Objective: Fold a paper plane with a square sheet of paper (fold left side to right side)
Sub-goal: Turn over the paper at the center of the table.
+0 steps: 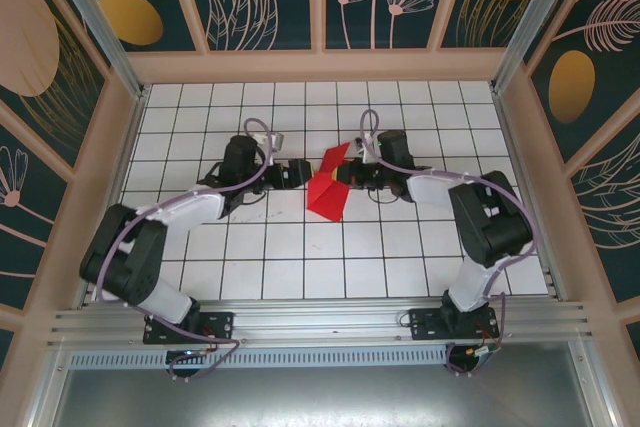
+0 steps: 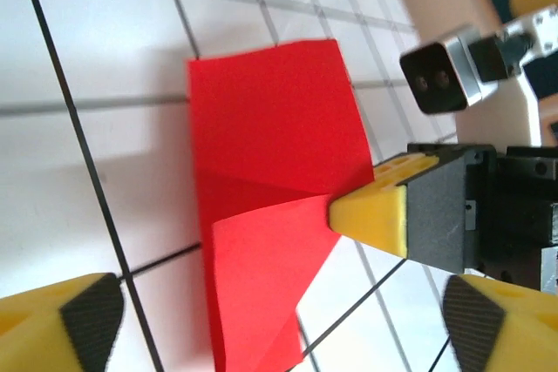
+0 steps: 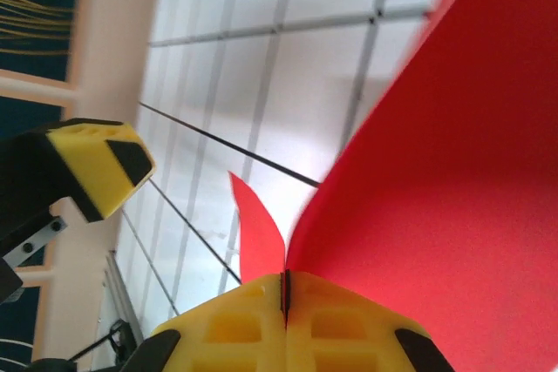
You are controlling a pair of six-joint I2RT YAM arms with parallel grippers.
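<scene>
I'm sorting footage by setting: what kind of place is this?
Probably a robotics lab test cell, not a home: a white grid-tiled tabletop with a folded bright red paper sheet on it, a bare aluminium frame rail along the near edge, and dark teal wall panels printed with leaves.

Bright even lighting, soft shadows; wrist-view foregrounds blurred.

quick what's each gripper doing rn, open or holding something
left gripper: open, holding nothing
right gripper: closed on the red paper, pinching its edge
</scene>
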